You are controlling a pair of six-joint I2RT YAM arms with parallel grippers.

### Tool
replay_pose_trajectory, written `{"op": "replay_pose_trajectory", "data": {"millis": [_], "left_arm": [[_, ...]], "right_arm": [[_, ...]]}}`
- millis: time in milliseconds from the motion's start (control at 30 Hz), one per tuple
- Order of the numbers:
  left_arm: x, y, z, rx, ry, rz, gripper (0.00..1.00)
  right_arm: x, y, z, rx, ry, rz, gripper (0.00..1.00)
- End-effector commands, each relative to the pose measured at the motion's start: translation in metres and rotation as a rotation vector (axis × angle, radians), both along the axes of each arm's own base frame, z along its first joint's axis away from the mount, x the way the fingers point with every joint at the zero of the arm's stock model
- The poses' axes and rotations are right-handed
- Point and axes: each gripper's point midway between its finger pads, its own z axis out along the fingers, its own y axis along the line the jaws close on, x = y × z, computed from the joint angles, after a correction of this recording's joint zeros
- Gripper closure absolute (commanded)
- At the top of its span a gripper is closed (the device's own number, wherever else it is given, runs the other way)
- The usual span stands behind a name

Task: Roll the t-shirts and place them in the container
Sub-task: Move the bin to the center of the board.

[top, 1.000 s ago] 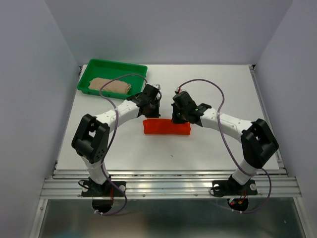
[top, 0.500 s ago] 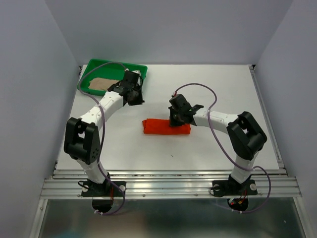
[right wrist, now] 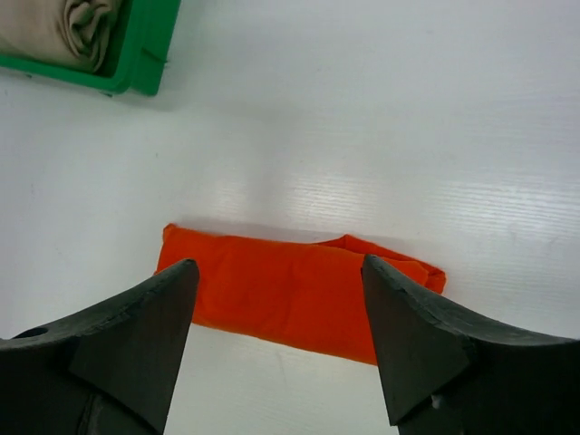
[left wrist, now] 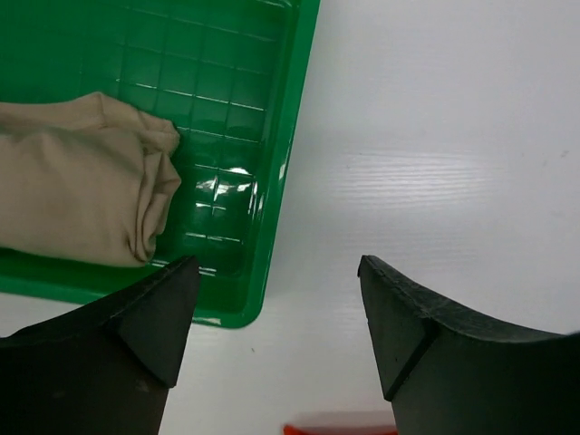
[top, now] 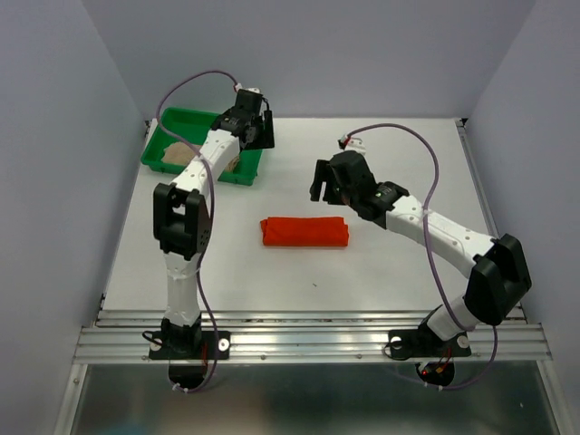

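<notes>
The orange-red t-shirt (top: pixel 305 231) lies rolled into a flat bar at the table's middle, with nothing touching it. My right gripper (top: pixel 324 186) hovers above and behind it, open; in the right wrist view the orange roll (right wrist: pixel 281 290) shows between and below the spread fingers of the right gripper (right wrist: pixel 279 263). The beige t-shirt (left wrist: pixel 82 181) lies rolled inside the green tray (left wrist: pixel 281 181). My left gripper (top: pixel 258 136) hangs high over the tray's right end, and in its wrist view the left gripper (left wrist: pixel 276 267) is open and empty.
The green tray (top: pixel 181 127) sits at the back left corner, with the left arm crossing over it and hiding part of the beige roll (top: pixel 169 158). White tabletop surrounds the orange roll. Grey walls close in the left, right and back.
Both grippers have opened. The left moved away from the orange roll and swung back to the tray. The right lifted off the roll and drew back. The roll stays put.
</notes>
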Motion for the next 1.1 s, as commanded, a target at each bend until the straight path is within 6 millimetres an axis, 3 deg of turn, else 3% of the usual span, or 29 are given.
{"op": "replay_pose_trajectory", "data": {"millis": [0, 100, 133, 200, 233, 267, 433, 667, 800, 900, 967, 1067], "left_arm": [[0.022, 0.008, -0.011, 0.079, 0.013, 0.003, 0.17], [0.035, 0.002, -0.030, 0.085, 0.020, -0.017, 0.17], [0.040, -0.001, -0.028, 0.081, 0.007, -0.022, 0.17], [0.045, -0.006, -0.049, 0.076, 0.043, -0.037, 0.18], [0.047, -0.011, -0.047, 0.063, 0.044, -0.047, 0.19], [0.047, -0.017, -0.059, 0.038, 0.069, -0.066, 0.20], [0.040, -0.054, -0.073, -0.093, 0.107, -0.165, 0.28], [0.021, -0.125, -0.051, -0.251, 0.080, -0.319, 0.32], [0.006, -0.173, -0.041, -0.333, 0.077, -0.416, 0.32], [-0.002, -0.208, -0.022, -0.398, 0.054, -0.488, 0.32], [-0.009, -0.221, -0.012, -0.436, 0.051, -0.519, 0.32], [-0.008, -0.221, 0.015, -0.444, -0.003, -0.518, 0.32]], "right_arm": [[0.004, -0.027, 0.009, -0.060, -0.048, -0.110, 0.20], [-0.002, -0.034, 0.009, -0.059, -0.049, -0.124, 0.19], [-0.004, -0.035, 0.009, -0.059, -0.048, -0.125, 0.18], [-0.007, -0.039, 0.005, -0.063, -0.038, -0.133, 0.18], [-0.009, -0.040, 0.003, -0.070, -0.031, -0.136, 0.18], [-0.010, -0.042, 0.002, -0.068, -0.028, -0.140, 0.18], [-0.014, -0.049, 0.003, -0.072, -0.032, -0.167, 0.17], [-0.019, -0.080, -0.025, -0.043, 0.052, -0.228, 0.15], [-0.033, -0.083, -0.044, -0.006, 0.124, -0.209, 0.14], [-0.044, -0.092, -0.058, 0.034, 0.183, -0.210, 0.14], [-0.052, -0.098, -0.066, 0.056, 0.210, -0.215, 0.14], [-0.064, -0.100, -0.073, 0.108, 0.257, -0.182, 0.14]]}}
